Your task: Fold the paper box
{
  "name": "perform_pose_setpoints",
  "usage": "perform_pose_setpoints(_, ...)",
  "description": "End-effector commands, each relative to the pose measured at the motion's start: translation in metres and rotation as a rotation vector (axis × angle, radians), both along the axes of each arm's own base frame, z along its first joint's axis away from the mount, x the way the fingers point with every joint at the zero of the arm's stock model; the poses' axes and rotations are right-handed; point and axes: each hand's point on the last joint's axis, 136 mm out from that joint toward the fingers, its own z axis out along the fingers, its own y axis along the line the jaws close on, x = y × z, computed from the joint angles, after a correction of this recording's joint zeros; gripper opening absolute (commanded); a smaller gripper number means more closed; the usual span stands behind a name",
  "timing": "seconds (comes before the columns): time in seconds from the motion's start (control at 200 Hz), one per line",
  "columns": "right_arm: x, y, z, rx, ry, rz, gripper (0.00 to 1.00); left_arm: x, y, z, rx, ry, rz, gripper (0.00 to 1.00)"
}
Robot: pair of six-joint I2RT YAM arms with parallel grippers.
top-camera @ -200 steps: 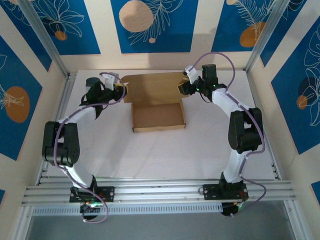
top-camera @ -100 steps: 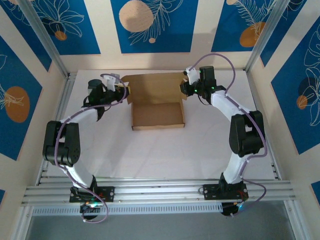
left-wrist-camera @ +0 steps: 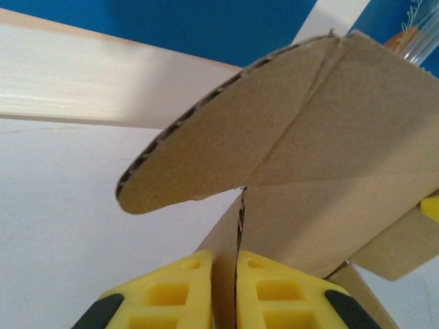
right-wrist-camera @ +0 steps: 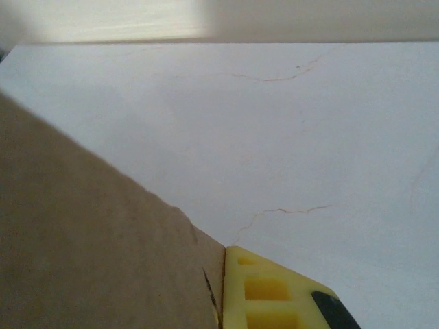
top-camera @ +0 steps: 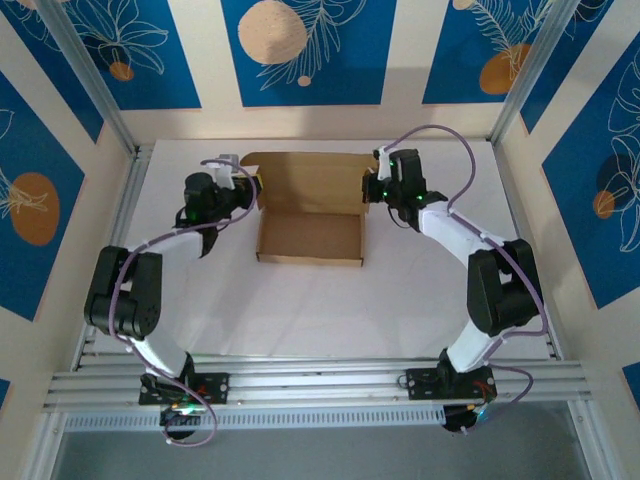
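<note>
A white table [top-camera: 300, 310] bears the paper box [top-camera: 310, 235] amid blue-patterned walls [top-camera: 340, 70].

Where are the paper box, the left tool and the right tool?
paper box [top-camera: 310, 236], top view, its tray floor.
left tool [left-wrist-camera: 237, 262], left wrist view, between its yellow fingertips.
right tool [top-camera: 370, 188], top view, fingertips at the box's right edge.

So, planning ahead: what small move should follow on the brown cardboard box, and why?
Probably swing the rear panel of the plain brown cardboard box over its tray: left end effector and right end effector each pinch a side flap.
</note>
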Motion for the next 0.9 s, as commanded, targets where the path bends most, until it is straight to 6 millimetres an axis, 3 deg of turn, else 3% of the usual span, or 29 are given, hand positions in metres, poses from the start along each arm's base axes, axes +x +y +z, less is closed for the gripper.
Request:
perform_pose_setpoints(0.0,-0.003,0.012,0.033,0.169,-0.043,-0.092,0.01,-0.022,-0.030,0.013,-0.073,-0.022,-0.088,0.13)
perform_pose_setpoints(0.185,-0.008,0.010,0.042,0.226,-0.098,-0.173,0.00,-0.032,-0.036,0.027,-0.084,-0.094,-0.068,0.13)
perform_pose_setpoints(0.44,-0.018,0.018,0.056,0.248,-0.270,-0.164,0.00,-0.034,-0.032,0.026,-0.106,-0.174,-0.013,0.10)
perform_pose_setpoints(0.67,-0.027,0.017,0.051,0.270,-0.361,-0.148,0.00,-0.052,-0.046,0.011,-0.038,-0.298,-0.009,0.10)
perform_pose_setpoints(0.895,-0.041,0.012,0.030,0.270,-0.362,-0.182,0.00,-0.066,-0.051,-0.014,-0.057,-0.293,0.002,0.09)
